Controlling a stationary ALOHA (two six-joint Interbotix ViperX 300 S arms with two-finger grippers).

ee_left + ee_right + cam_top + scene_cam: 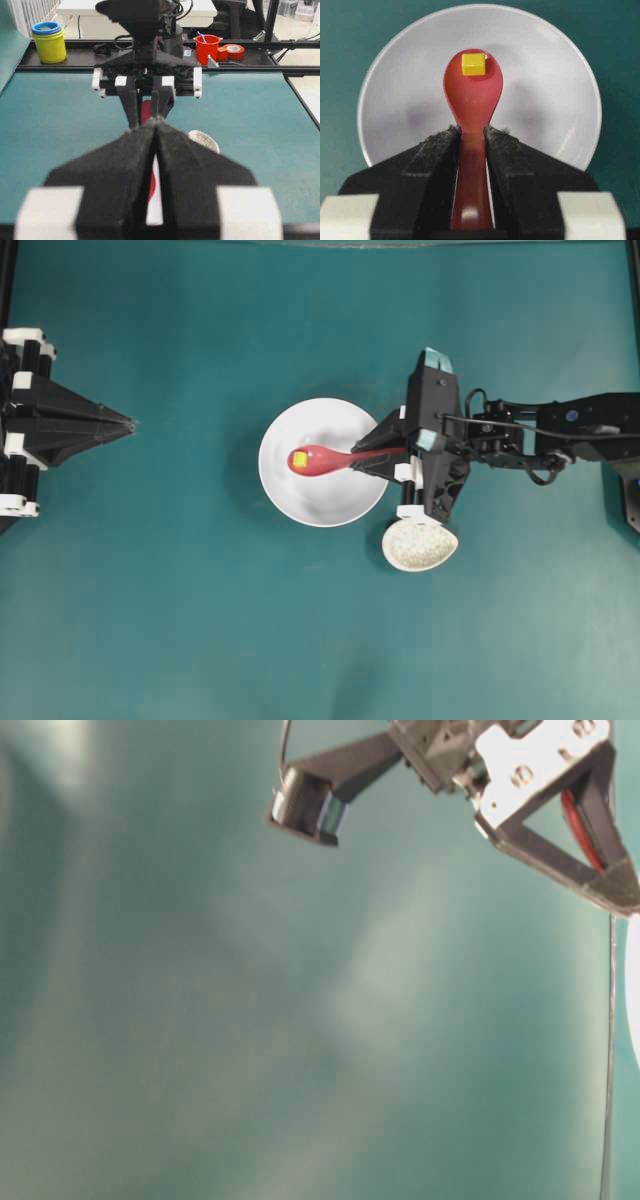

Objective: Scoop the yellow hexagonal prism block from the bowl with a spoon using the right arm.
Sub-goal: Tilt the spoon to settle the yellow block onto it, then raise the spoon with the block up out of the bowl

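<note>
One right gripper (pixel 471 137) reaching slantwise down over one bowl (pixel 555 90), clamping one spoon (pixel 471 100); one yellow block (pixel 473 64) ahead of jaws; left gripper (pixel 155 125) clenched.

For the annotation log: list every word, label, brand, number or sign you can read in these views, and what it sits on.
No readable text in any view.
Spoon, yellow block, white bowl, speckled dish: plain, unmarked.
Right gripper, left gripper: no lettering visible.
Background red cup and yellow containers: no print can be made out.
</note>
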